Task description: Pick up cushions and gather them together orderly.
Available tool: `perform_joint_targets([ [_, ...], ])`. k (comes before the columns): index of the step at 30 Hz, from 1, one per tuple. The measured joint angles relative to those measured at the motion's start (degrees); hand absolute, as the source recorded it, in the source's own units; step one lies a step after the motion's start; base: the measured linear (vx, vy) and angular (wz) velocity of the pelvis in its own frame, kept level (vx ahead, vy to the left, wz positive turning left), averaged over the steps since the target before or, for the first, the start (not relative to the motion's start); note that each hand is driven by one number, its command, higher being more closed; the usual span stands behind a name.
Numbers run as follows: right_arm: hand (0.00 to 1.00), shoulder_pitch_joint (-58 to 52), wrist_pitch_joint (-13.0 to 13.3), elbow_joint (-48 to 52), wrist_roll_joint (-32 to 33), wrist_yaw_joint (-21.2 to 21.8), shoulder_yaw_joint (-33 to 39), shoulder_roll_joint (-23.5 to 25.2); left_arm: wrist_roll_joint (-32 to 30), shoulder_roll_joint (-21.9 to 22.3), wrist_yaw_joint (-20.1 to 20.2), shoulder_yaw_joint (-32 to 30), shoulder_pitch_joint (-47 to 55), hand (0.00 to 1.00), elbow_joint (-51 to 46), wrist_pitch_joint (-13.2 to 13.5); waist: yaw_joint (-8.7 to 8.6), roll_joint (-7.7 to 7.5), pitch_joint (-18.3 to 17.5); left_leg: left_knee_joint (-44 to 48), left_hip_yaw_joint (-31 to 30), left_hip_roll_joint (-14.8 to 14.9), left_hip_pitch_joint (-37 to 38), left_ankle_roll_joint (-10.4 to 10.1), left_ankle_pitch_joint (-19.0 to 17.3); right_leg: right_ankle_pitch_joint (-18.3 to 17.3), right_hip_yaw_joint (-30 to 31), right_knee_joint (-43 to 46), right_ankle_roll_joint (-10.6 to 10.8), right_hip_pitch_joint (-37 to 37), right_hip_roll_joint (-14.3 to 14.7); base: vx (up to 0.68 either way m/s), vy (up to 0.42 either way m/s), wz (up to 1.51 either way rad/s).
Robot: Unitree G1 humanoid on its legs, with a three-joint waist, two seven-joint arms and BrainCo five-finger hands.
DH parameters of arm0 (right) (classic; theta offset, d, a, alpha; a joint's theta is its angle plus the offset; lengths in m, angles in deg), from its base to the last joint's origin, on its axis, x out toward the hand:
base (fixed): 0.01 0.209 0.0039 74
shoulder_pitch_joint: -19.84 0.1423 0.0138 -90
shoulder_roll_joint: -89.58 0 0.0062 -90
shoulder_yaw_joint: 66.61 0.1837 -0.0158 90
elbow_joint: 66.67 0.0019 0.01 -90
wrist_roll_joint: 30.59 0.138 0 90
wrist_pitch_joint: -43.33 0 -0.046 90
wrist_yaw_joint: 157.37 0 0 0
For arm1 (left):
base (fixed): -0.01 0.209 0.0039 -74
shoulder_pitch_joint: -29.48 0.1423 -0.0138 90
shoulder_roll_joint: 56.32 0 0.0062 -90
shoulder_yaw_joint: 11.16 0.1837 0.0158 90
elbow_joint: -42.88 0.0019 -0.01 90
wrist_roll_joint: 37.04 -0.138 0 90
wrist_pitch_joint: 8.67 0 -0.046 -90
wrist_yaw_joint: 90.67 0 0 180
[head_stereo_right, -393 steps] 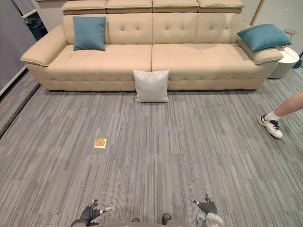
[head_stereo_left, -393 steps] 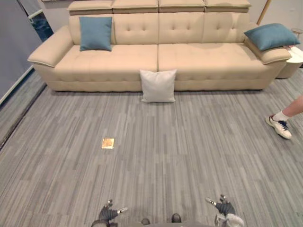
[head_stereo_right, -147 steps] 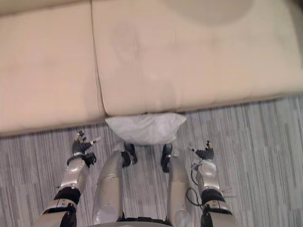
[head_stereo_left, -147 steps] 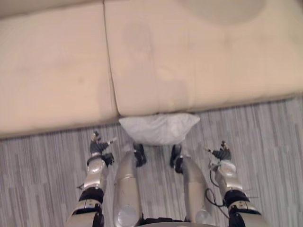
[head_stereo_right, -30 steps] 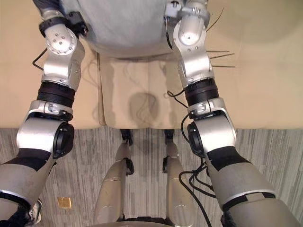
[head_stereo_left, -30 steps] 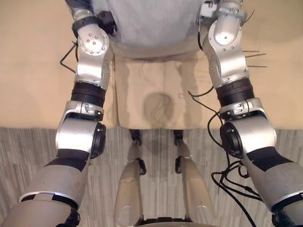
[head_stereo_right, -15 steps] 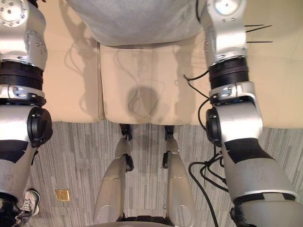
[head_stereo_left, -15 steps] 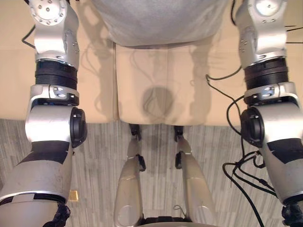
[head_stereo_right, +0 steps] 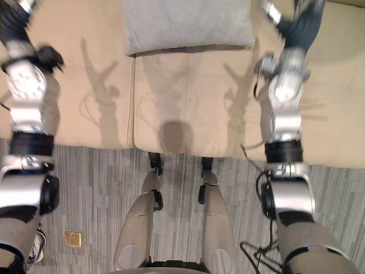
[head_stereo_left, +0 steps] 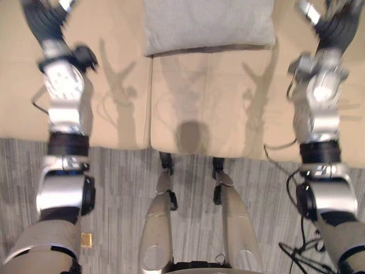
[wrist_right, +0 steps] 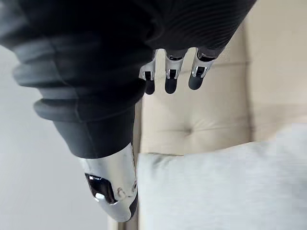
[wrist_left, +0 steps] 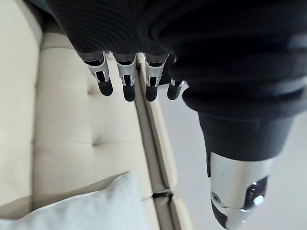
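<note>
Seeing the grey cushion point(head_stereo_left: 208, 25) lying on the beige sofa point(head_stereo_left: 199, 97) seat, with your left hand point(wrist_left: 125, 84) and right hand point(wrist_right: 170, 79) raised either side of it, both spread open and empty, you seem done placing it; next, turn toward another cushion to bring here.

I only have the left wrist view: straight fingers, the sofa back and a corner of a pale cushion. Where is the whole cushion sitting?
Observer: The head views show the grey cushion on the sofa seat, between the two raised arms.
Operator: Is the right hand on it?
Observer: No. The right hand is up beside the cushion, apart from it, with its fingers straight.
Operator: Anything on the floor?
Observer: A small gold square lies on the floor at the robot's left.
</note>
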Motion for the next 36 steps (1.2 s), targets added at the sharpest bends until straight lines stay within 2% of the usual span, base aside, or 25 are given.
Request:
perform_joint_targets([
  [3, 0.0, -16.7, -0.1, 5.1, -2.2, 2.4, 0.1, 5.7, -2.0, 8.5, 3.0, 1.6, 16.3, 0.0, -3.8, -0.3, -0.1, 0.0, -0.2, 1.2, 0.1, 0.1, 3.3, -0.1, -2.1, -1.5, 0.0, 0.0, 0.0, 3.9, 0.0, 0.02, -0.056, 0.0],
  [5, 0.0, -25.5, -0.2, 5.5, -5.5, 3.8, 0.0, 8.2, -3.2, 12.8, 5.2, 4.0, 25.8, 0.0, -4.0, -1.2, -0.06, -0.04, -2.4, 2.4, 0.3, 0.2, 4.2, 0.3, -3.8, -2.3, 0.1, -0.1, -0.1, 5.2, 0.0, 0.05, -0.064, -0.05],
  [7, 0.0, -34.9, -0.8, 4.3, -11.5, 5.6, -1.2, 9.9, -7.6, 15.6, 8.2, 6.6, 36.7, 0.0, -2.9, -1.8, -0.07, -0.01, -5.4, 2.1, 1.0, 0.4, 6.8, -0.1, -4.7, -2.8, 0.6, -1.8, 0.5, 8.0, 0.3, 0.09, -0.05, -0.16],
  [8, 0.0, -37.1, -1.0, 3.0, -13.8, 6.3, -1.5, 10.3, -9.6, 15.8, 9.3, 7.0, 39.2, 0.0, -1.2, -1.9, -0.06, -0.01, -5.9, 2.0, 1.3, 0.6, 8.3, -0.1, -5.0, -2.8, 0.7, -2.7, 0.5, 9.7, 0.4, 0.09, -0.037, -0.17],
  [9, 0.0, -40.5, -1.2, -1.5, -16.7, 7.5, -2.2, 10.4, -11.9, 16.2, 10.8, 7.1, 42.7, 0.0, 4.0, -2.2, -0.26, 0.05, -8.7, 2.0, 1.6, 0.7, 10.0, 0.0, -5.7, -2.8, 0.8, -4.2, 0.6, 11.8, 0.6, 0.12, -0.037, -0.13],
  [11, 0.0, -43.5, -1.9, -9.1, -21.0, 9.4, -2.2, 10.3, -14.9, 16.2, 13.1, 6.3, 45.9, 0.0, 11.1, -3.2, -0.72, 0.17, -11.5, 1.9, 1.8, 0.7, 12.9, 0.0, -6.7, -2.7, 1.0, -6.3, 0.7, 15.5, 0.7, 0.13, -0.015, -0.08],
  [14, 0.0, -46.1, -2.8, -15.6, -24.2, 11.3, -2.2, 10.3, -18.1, 16.0, 15.0, 4.3, 49.1, 0.0, 17.0, -4.0, -1.45, 0.07, -14.0, 1.9, 2.5, 0.6, 17.0, -0.3, -7.9, -2.5, 1.4, -8.7, 1.1, 20.3, 0.7, 0.11, 0.007, -0.09],
  [20, 0.0, -48.7, -3.7, -22.9, -24.4, 14.7, -2.0, 9.7, -20.1, 15.8, 16.0, 2.1, 52.8, 0.0, 19.8, -4.0, -1.65, -0.15, -16.0, 2.2, 5.3, 0.2, 23.5, -0.2, -9.9, -1.8, 4.4, -10.1, 1.8, 25.8, 1.0, 0.08, 0.009, -0.28],
  [24, 0.0, -47.5, -4.3, -24.5, -24.4, 15.1, -2.1, 9.7, -20.0, 15.8, 16.6, 2.0, 52.1, 0.0, 19.8, -4.0, -1.59, -1.32, -15.8, 6.1, 8.1, 0.2, 21.8, 0.4, -11.9, 0.1, 7.7, -10.4, 2.9, 24.3, 0.7, -0.02, 0.039, -0.39],
  [25, 0.0, -46.7, -4.8, -24.5, -24.4, 15.0, -2.2, 9.8, -20.0, 15.8, 16.6, 2.1, 51.2, 0.0, 19.8, -4.0, -1.77, -1.87, -15.9, 9.5, 8.8, 0.1, 19.0, 1.3, -13.0, 1.5, 8.4, -10.5, 4.1, 22.7, 0.3, -0.07, 0.064, -0.35],
  [26, 0.0, -46.5, -4.8, -24.1, -24.3, 14.8, -2.4, 9.6, -20.0, 15.9, 16.6, 2.2, 50.1, 0.0, 19.5, -3.9, -1.6, -2.29, -16.0, 13.4, 8.7, 0.2, 15.8, 3.1, -14.4, 2.4, 8.7, -8.7, 5.0, 19.9, -0.2, -0.12, 0.072, -0.37],
  [27, 0.0, -46.2, -4.8, -24.2, -24.3, 14.7, -2.8, 9.3, -20.0, 16.0, 16.6, 2.2, 49.9, 0.0, 19.3, -3.9, -1.5, -2.12, -16.0, 14.5, 8.7, 1.3, 14.8, 3.5, -14.8, 3.6, 8.5, -8.6, 5.1, 19.0, 0.4, -0.15, 0.04, -0.38],
  [28, 0.0, -45.4, -5.1, -24.5, -24.2, 14.6, -3.3, 9.6, -19.9, 16.2, 16.5, 1.9, 49.9, 0.0, 19.3, -4.0, -1.66, -1.55, -15.6, 15.0, 9.7, 2.7, 14.6, 3.5, -15.0, 0.5, 5.6, -1.4, 2.4, 17.4, 0.0, -0.13, 0.007, -0.27],
  [29, 0.0, -45.4, -5.1, -24.5, -24.2, 14.5, -3.4, 9.8, -19.9, 16.1, 16.5, 1.9, 49.9, 0.0, 19.3, -4.0, -1.69, -1.6, -15.6, 15.3, 9.6, 2.9, 14.9, 3.5, -15.0, -3.6, 4.1, 5.6, 0.6, 16.0, -0.2, -0.15, -0.025, 0.0],
  [30, 0.0, -46.6, -5.1, -24.5, -24.2, 14.5, -3.4, 10.5, -19.9, 16.1, 16.4, 2.1, 50.6, 0.0, 18.8, -4.0, -1.7, -1.39, -15.5, 15.4, 8.7, 2.8, 16.1, 4.0, -15.1, -10.5, 2.1, 21.4, 0.0, 16.2, -1.4, -0.14, -0.054, 0.22],
  [31, 0.0, -46.9, -5.1, -24.7, -24.2, 14.5, -3.7, 10.8, -19.9, 16.2, 16.4, 2.1, 51.2, 0.0, 18.3, -4.1, -1.49, -1.67, -15.7, 15.4, 8.1, 2.7, 16.7, 4.0, -14.8, -12.4, 1.7, 27.0, 0.9, 17.5, -2.2, -0.18, -0.082, 0.29],
  [32, 0.0, -47.0, -5.1, -24.7, -24.2, 14.5, -4.0, 10.9, -19.9, 16.2, 16.4, 2.1, 51.7, 0.0, 17.9, -4.1, -1.47, -2.15, -16.0, 15.4, 7.8, 2.6, 16.8, 4.0, -14.5, -13.1, 1.7, 29.0, 1.3, 18.6, -2.6, -0.17, -0.141, 0.22],
  [33, 0.0, -46.9, -5.1, -24.6, -24.2, 14.5, -5.1, 11.1, -19.9, 16.3, 16.4, 2.0, 52.9, 0.0, 17.0, -4.3, -1.2, -3.15, -16.6, 15.5, 7.5, 2.4, 16.0, 3.6, -13.5, -14.9, 1.9, 30.6, 2.7, 21.4, -3.4, -0.22, -0.193, 0.19],
  [34, 0.0, -46.2, -4.9, -24.5, -24.1, 14.4, -5.2, 11.0, -19.9, 16.1, 16.3, 1.0, 53.0, 0.0, 17.1, -4.9, -0.97, -4.09, -17.2, 15.6, 6.9, 2.0, 14.5, 3.4, -12.0, -17.8, 1.9, 26.7, 3.8, 22.9, -3.6, -0.27, -0.221, 0.1],
  [35, 0.0, -45.2, -4.9, -24.3, -24.1, 14.1, -4.9, 10.2, -19.8, 17.6, 16.3, 0.6, 52.8, 0.0, 17.1, -5.2, 0.03, -3.66, -17.5, 14.5, 6.8, 2.3, 13.1, 3.0, -10.1, -20.3, 1.4, 22.0, 2.5, 23.4, -2.4, -0.19, -0.15, -0.02],
  [36, 0.0, -45.0, -4.9, -24.1, -24.0, 14.0, -4.7, 10.0, -19.8, 18.0, 16.3, 0.7, 52.9, 0.0, 16.9, -5.3, 0.22, -3.3, -17.5, 14.1, 6.8, 2.6, 12.6, 2.8, -10.0, -20.8, 1.2, 20.5, 2.1, 23.5, -2.1, -0.19, -0.124, -0.21],
])
